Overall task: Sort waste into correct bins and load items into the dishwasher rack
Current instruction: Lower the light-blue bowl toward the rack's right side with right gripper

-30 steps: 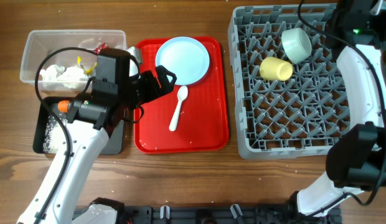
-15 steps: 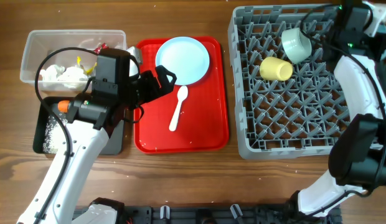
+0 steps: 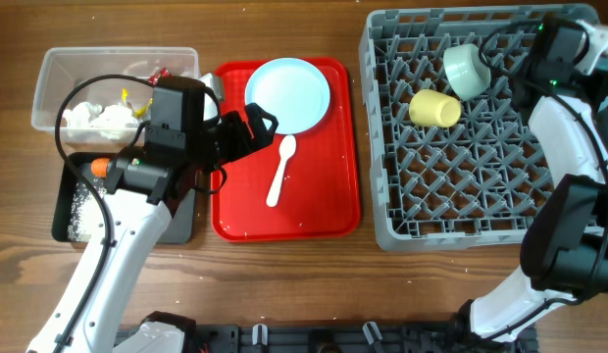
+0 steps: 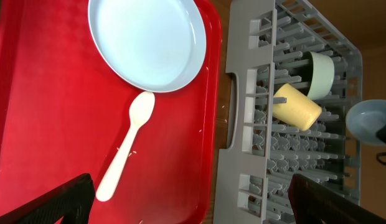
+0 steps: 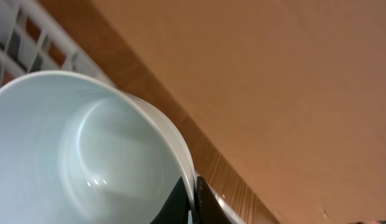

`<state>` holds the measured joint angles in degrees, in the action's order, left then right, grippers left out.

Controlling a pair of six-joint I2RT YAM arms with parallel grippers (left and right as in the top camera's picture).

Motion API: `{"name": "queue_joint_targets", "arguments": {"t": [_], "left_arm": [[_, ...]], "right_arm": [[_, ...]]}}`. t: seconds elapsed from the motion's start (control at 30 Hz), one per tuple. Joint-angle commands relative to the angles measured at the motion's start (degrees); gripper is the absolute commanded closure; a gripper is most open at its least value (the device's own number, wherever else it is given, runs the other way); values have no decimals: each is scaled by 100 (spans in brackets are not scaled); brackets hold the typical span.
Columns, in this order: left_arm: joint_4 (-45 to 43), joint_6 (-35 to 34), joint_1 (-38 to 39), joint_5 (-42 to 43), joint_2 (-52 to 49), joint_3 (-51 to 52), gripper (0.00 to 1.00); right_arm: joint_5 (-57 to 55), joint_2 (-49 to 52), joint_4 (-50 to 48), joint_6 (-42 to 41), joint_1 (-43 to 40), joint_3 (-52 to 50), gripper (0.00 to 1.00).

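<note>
Currently right gripper [image 5: 194,198] pinching rim of light-blue bowl [image 5: 87,149], holding it at far right corner of dishwasher rack [image 3: 461,186]. Left gripper [image 4: 190,186] hovering over red tray [image 3: 333,196], jaws spread wide. White spoon [image 3: 280,169] lying on tray, long axis running near-far, bowl end pointing far, slightly right.

Holds the left gripper [image 3: 253,129] spread to its widest, one finger [image 4: 62,200] out at each side, wrist just behind it, forearm slanting back from there. Carries the right gripper [image 5: 194,198] pinched tight, wrist close above it, white arm curving away behind.
</note>
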<state>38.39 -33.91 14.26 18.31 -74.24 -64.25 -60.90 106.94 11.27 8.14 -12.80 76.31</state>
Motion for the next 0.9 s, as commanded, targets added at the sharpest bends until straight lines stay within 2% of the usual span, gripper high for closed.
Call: {"name": "queue_joint_targets", "arguments": {"t": [0.0, 0.87], "left_arm": [[-2, 70, -28, -33, 63, -103, 0], [-2, 70, -28, -33, 63, -103, 0]], "right_arm": [[190, 90, -55, -107, 37, -96, 96], [566, 92, 332, -149, 256, -96, 96]]}}
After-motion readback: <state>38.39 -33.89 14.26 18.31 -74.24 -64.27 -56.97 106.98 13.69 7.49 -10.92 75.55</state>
